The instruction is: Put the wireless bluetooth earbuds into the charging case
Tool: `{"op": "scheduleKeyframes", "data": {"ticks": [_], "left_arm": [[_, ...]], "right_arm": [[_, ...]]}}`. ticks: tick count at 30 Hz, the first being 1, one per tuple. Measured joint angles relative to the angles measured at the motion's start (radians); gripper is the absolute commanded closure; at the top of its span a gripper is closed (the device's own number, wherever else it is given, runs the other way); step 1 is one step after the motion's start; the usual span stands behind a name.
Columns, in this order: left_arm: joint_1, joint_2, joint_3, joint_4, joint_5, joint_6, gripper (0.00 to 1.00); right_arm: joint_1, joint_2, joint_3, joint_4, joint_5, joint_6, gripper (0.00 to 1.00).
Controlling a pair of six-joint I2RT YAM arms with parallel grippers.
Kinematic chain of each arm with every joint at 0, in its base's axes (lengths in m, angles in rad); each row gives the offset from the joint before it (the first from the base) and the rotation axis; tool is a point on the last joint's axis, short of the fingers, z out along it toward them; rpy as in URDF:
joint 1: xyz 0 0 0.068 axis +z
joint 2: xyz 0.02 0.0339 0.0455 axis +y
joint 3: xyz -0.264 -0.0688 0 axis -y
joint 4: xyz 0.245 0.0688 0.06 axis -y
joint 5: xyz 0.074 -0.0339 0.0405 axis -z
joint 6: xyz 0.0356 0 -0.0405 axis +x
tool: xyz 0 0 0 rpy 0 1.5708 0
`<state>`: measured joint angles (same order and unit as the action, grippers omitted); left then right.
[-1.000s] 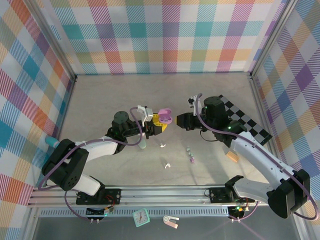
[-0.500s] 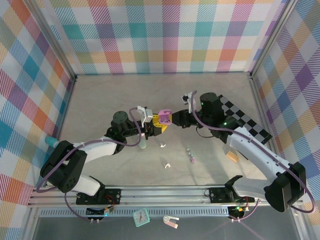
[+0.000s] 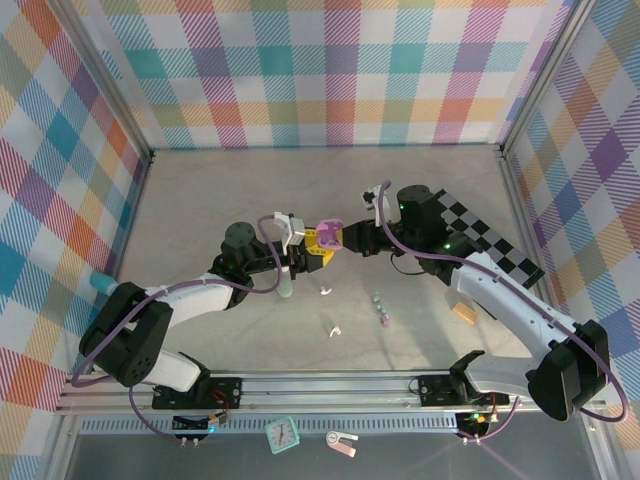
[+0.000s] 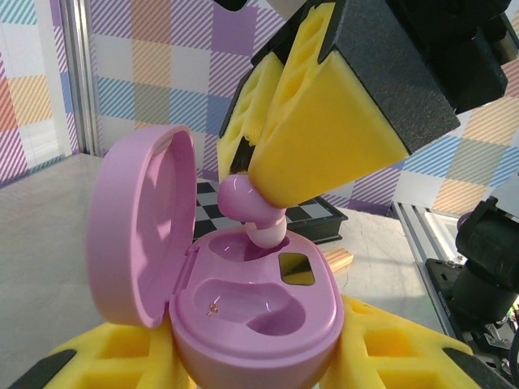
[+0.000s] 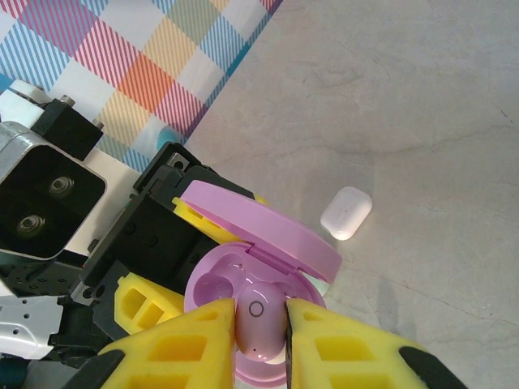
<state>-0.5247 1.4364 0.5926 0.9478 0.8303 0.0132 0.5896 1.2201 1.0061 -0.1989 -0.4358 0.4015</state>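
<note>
My left gripper (image 3: 312,250) is shut on a pale purple charging case (image 4: 259,316), held off the table with its lid (image 4: 138,227) standing open to the left. My right gripper (image 5: 261,324) is shut on a pale purple earbud (image 5: 259,320) pinched between its yellow pads (image 4: 324,154). The earbud's white tip (image 4: 266,233) dips into the case's far cavity; the near cavity (image 4: 251,306) is empty. From above, the two grippers meet at the case (image 3: 326,233) in the middle of the table. Loose earbuds lie nearer the bases: white (image 3: 335,330), mint (image 3: 377,298), purple (image 3: 384,320).
A white case (image 5: 346,213) lies shut on the table just beyond the purple one. A checkered board (image 3: 490,240) lies at the right, a small wooden block (image 3: 463,312) near it. Plaid walls enclose the table on three sides.
My right gripper has moved left with the purple earbud, from a gap away to right over the open case. The left gripper and the case have stayed put.
</note>
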Motion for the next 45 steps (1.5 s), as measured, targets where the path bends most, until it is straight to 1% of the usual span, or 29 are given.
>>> {"op": "scheduleKeyframes", "data": {"ticks": [5,7,12,19,20,22,26,31,34,37,41,45], "left_arm": [[0.000,-0.002,0.000,0.000,0.000,-0.001,0.81],[0.000,-0.002,-0.001,0.000,0.000,-0.002,0.81],[0.000,-0.002,-0.001,0.000,0.000,-0.002,0.81],[0.000,-0.002,-0.001,0.001,-0.001,-0.002,0.81],[0.000,-0.003,-0.001,0.001,-0.001,-0.001,0.81],[0.000,-0.005,-0.001,0.001,-0.002,-0.001,0.81],[0.002,-0.008,-0.011,0.005,-0.005,0.003,0.81],[0.004,-0.013,-0.021,0.006,-0.010,0.004,0.81],[0.005,-0.017,-0.021,0.002,-0.012,0.010,0.81],[0.005,-0.019,-0.021,0.000,-0.013,0.015,0.81],[0.005,-0.019,-0.021,-0.001,-0.013,0.024,0.81],[0.007,-0.019,-0.021,-0.001,-0.017,0.030,0.81]], "right_arm": [[0.000,0.007,0.000,0.001,-0.003,-0.008,0.77],[0.000,0.007,0.000,0.000,-0.004,-0.019,0.76],[0.000,0.008,0.000,0.000,-0.004,-0.037,0.66],[0.000,0.002,0.000,-0.006,0.016,-0.052,0.58],[0.000,-0.005,0.000,-0.008,0.023,-0.053,0.56],[0.000,-0.028,-0.006,-0.007,0.043,-0.053,0.52],[0.000,-0.126,-0.059,0.000,0.116,-0.048,0.46],[0.000,-0.256,-0.140,-0.034,0.253,-0.031,0.45],[-0.001,-0.317,-0.190,-0.096,0.335,0.003,0.45],[-0.001,-0.356,-0.240,-0.181,0.382,0.055,0.45],[-0.002,-0.341,-0.287,-0.299,0.401,0.139,0.46],[-0.002,-0.254,-0.328,-0.376,0.359,0.211,0.46]]}}
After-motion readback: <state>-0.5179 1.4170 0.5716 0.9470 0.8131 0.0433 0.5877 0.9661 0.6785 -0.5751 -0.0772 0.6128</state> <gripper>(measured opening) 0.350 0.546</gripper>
